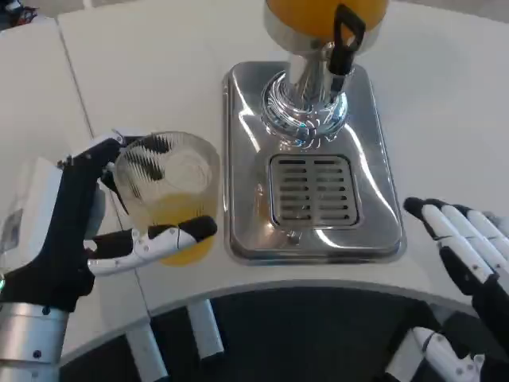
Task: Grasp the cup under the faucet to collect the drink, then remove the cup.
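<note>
A white bench point(445, 103) seen from above carries one drink dispenser point(322, 48), its orange-filled tank at the top edge, with one black tap lever point(347, 36) on its front and a chrome column beneath. The column stands on one shiny steel drip tray point(238, 159) with one slotted grate point(313, 191) set into it (nothing rests on the grate). One clear ribbed cup point(171, 187), holding a little orange drink at its bottom, is held in the air left of the tray, well clear of the tap. The left robot hand point(119, 207) is clamped on the cup, fingers wrapped behind it and the thumb across its front. The right robot hand point(461, 247) lies to the right of the tray, near its front corner, fingers apart and holding nothing.
</note>
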